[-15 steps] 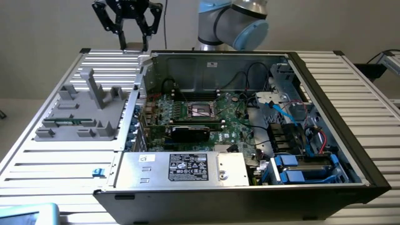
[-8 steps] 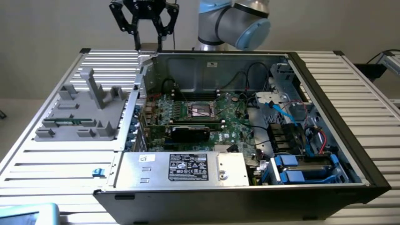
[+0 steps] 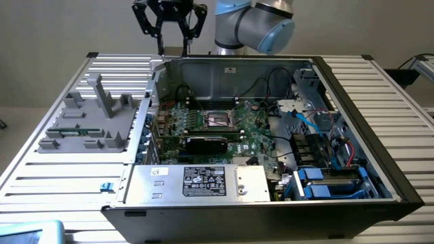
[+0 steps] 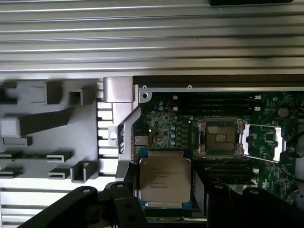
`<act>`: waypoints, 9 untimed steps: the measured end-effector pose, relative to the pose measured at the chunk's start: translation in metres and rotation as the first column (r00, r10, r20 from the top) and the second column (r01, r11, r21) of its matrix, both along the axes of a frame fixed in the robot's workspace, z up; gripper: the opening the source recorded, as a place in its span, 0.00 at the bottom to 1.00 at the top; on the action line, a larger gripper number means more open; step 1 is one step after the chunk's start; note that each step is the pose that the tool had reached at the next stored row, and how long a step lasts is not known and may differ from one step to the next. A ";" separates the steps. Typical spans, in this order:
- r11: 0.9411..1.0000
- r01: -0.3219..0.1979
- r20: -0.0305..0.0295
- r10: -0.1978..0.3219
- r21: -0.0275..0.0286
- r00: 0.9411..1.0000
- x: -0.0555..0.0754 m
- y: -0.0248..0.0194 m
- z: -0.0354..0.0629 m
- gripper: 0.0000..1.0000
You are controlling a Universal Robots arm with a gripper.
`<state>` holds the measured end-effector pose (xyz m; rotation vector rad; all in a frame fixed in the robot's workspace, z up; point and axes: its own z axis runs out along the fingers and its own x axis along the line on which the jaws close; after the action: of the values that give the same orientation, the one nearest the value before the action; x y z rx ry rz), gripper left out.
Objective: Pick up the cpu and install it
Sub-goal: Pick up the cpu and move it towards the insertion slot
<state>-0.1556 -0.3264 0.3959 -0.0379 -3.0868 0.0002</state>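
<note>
The arm (image 3: 252,18) is built of rounded silver-grey metal tube sections, with a bulky cylindrical joint housing closed by a pale blue round cap (image 3: 279,31). A darker seam ring runs where one section meets another. The claw (image 3: 174,50) is matt black: a compact dark body with two thin fingers (image 3: 160,40), each made of paired flat bars linked at round pivots, leaving open gaps between them. In the wrist view the same black bars (image 4: 80,209) look broad and flat with rounded ends, a small round pivot pin on each, their edges catching a faint sheen
</note>
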 end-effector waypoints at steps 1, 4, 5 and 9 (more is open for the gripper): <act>1.000 0.000 0.000 0.000 0.000 1.000 0.004 -0.0004 0.0000 0.55; 1.000 0.000 0.000 0.000 0.000 1.000 0.013 -0.0009 0.0000 0.55; 1.000 0.000 0.000 0.000 0.000 1.000 0.014 -0.0009 0.0000 0.55; 1.000 0.000 0.000 0.000 0.000 1.000 0.024 -0.0011 0.0000 0.55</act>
<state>-0.1317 -0.3275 0.3959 -0.0381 -3.0867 0.0003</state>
